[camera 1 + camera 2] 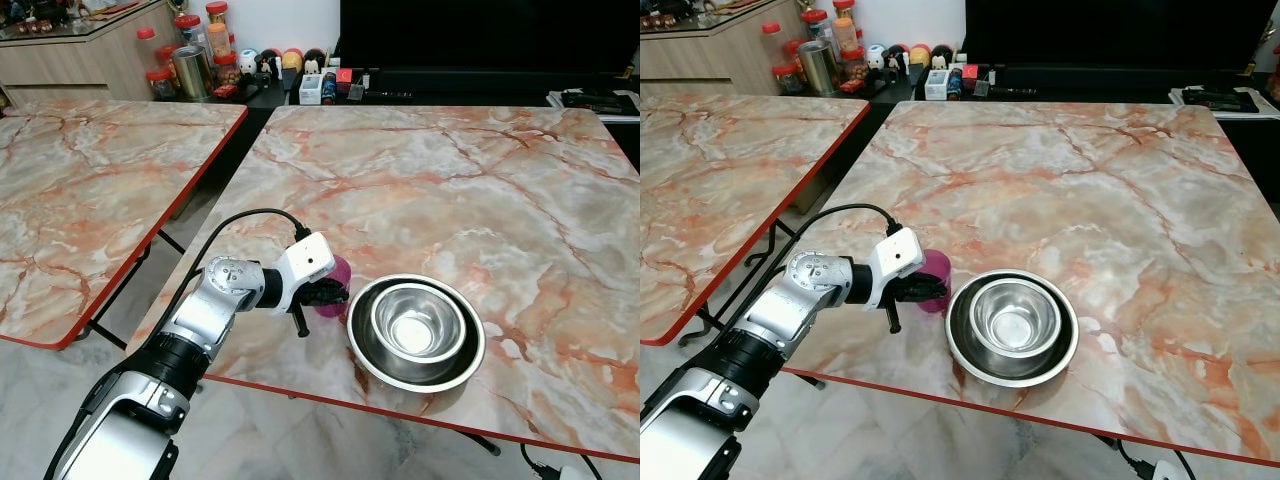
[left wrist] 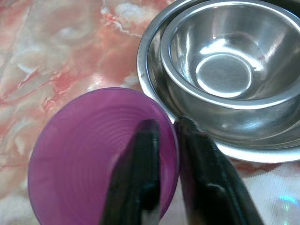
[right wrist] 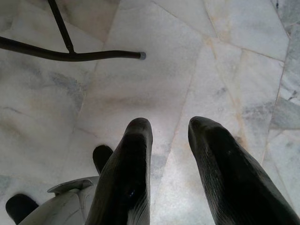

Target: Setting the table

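Observation:
A translucent purple cup point(image 1: 338, 272) stands on the marble table point(image 1: 450, 190) near its front edge. My left gripper point(image 1: 325, 293) is shut on the cup's rim, with one finger point(image 2: 145, 154) inside the cup point(image 2: 89, 150) and the other outside. Right beside the cup sit two nested steel bowls: a small one point(image 1: 418, 322) inside a larger one point(image 1: 365, 355). The larger bowl's rim point(image 2: 145, 61) is very close to the cup; I cannot tell if they touch. My right gripper point(image 3: 168, 126) hangs idle and open over the tiled floor.
A second marble table point(image 1: 80, 190) stands to the left, across a narrow gap of floor. Jars and small figures point(image 1: 200, 60) crowd a low shelf behind the tables, below a dark screen point(image 1: 480, 30). A black table foot point(image 3: 70, 55) lies on the floor near my right gripper.

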